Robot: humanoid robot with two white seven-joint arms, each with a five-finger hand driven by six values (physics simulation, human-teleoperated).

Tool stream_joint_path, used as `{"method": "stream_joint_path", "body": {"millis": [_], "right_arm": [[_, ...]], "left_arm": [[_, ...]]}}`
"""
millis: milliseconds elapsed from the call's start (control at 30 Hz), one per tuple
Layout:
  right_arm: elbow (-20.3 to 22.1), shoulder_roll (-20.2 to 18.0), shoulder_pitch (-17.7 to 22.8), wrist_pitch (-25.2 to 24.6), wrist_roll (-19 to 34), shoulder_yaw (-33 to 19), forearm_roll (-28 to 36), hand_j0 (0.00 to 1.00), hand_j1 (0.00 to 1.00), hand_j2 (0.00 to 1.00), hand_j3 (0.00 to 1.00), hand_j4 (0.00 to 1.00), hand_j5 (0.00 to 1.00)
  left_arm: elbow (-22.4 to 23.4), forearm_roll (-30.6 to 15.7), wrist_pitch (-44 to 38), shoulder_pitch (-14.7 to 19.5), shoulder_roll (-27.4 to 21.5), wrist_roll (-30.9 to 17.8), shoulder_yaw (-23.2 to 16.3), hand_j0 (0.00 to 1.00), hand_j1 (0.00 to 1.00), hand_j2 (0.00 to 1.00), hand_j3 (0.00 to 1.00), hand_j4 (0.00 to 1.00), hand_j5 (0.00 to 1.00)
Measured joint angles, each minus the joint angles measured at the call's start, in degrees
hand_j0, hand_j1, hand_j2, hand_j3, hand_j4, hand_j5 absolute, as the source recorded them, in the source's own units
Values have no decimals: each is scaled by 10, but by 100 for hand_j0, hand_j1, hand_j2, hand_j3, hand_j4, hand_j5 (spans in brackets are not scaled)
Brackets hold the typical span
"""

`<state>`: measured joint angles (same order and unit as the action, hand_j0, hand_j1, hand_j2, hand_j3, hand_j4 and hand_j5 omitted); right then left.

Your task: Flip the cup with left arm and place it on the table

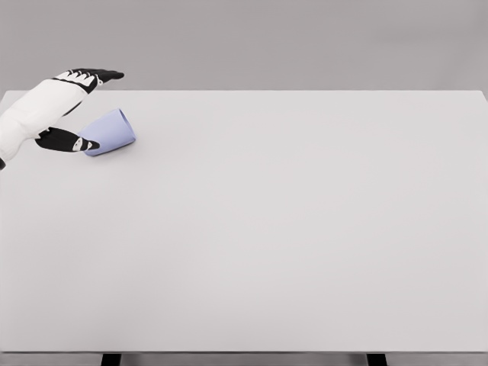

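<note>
**Left hand open beside a tipped cup near the far-left corner**

Seen from the head camera: a wide, pale grey tabletop (290, 229) filling most of the view, plain grey wall behind. Near the far-left corner, a small lavender cup (113, 130) lying on its side, well apart from the near edge and the right edge.

Reaching in from the left edge, a white arm ending in the left hand (75, 107), black at the fingers. Hand spread wide and holding nothing: fingers (97, 75) stretched flat above and behind the cup, pointing toward the right edge; thumb (67, 140) lower down, its tip at the cup's end nearest the hand. Cannot tell whether thumb and cup actually touch.

Cup just to the right of the palm, sitting in the gap between fingers and thumb. Long axis slanting across the tabletop, one end toward the hand and the near edge, the other toward the far edge and the right. Which end is the mouth: not clear from here.

No right arm anywhere in view, so only the left within reach.

Likely needed next: closing around the cup's side, then turning it upright.
</note>
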<state>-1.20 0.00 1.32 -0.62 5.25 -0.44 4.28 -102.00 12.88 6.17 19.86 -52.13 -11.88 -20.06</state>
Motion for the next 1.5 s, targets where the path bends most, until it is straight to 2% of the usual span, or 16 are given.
{"method": "stream_joint_path", "body": {"millis": [333,500,700,767,867,900,1033,1133,1267,1500], "right_arm": [[0,0,1,0,0,0,0,100,100,100,100,100,100],[0,0,2,0,0,0,0,100,100,100,100,100,100],[0,0,2,0,0,0,0,100,100,100,100,100,100],[0,0,1,0,0,0,0,100,100,100,100,100,100],[0,0,2,0,0,0,0,100,100,100,100,100,100],[0,0,1,0,0,0,0,100,100,100,100,100,100],[0,0,2,0,0,0,0,100,100,100,100,100,100],[0,0,1,0,0,0,0,100,100,100,100,100,100],[0,0,2,0,0,0,0,100,100,100,100,100,100],[0,0,2,0,0,0,0,100,100,100,100,100,100]], "left_arm": [[-2,0,0,-5,-4,0,-2,100,100,100,100,100,100],[-3,0,0,-5,-4,0,-25,100,100,100,100,100,100],[-6,-1,-1,-3,-7,1,-31,100,100,100,100,100,100],[-6,-12,-3,-1,-10,2,-31,100,100,100,100,100,100],[-1,-62,-27,3,-8,4,-34,100,100,100,100,100,100],[2,-89,-46,11,-6,5,-38,100,100,100,100,100,100],[40,-182,-134,80,15,25,-81,100,100,100,100,100,100],[68,-220,-195,99,40,35,-105,100,100,100,100,100,100],[95,-236,-256,143,61,42,-140,100,100,100,100,100,100],[120,-230,-331,170,82,75,-181,100,100,100,100,100,100]]}}
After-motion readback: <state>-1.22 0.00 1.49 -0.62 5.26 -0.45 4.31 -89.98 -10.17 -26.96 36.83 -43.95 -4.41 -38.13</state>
